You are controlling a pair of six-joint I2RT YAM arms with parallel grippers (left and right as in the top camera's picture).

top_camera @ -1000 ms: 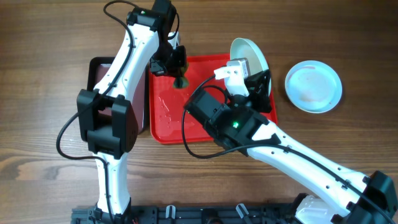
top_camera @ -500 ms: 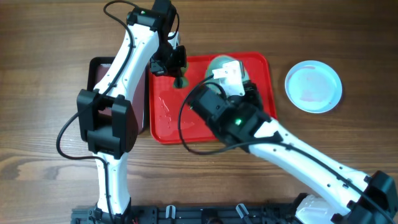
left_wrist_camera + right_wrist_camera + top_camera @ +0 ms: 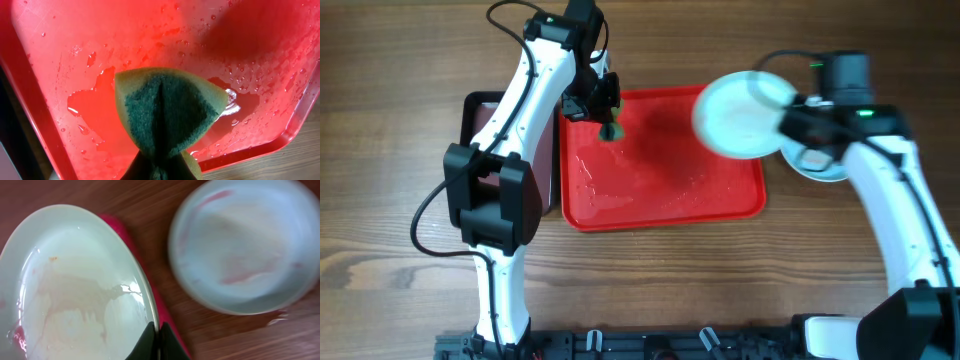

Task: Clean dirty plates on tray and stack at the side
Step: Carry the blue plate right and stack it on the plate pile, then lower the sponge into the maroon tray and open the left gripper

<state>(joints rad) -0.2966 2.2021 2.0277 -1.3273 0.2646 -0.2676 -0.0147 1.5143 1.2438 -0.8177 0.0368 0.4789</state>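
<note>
Over right edge of tray (image 3: 650,200), right claw (image 3: 160,341) pinched shut on rim of wet plate (image 3: 745,112), beside second plate (image 3: 245,245) on table (image 3: 410,290). Small grip, slippery rim: wet plate might slide out, hit second plate. Left claw (image 3: 604,108) squeezed sponge (image 3: 165,112).

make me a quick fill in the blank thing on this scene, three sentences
1. The left claw grips a green and yellow ____ over the tray.
2. The right claw pinches a plate by its ____.
3. The other plate lies on the wooden ____, right of the tray.

Missing words: sponge; rim; table
</note>
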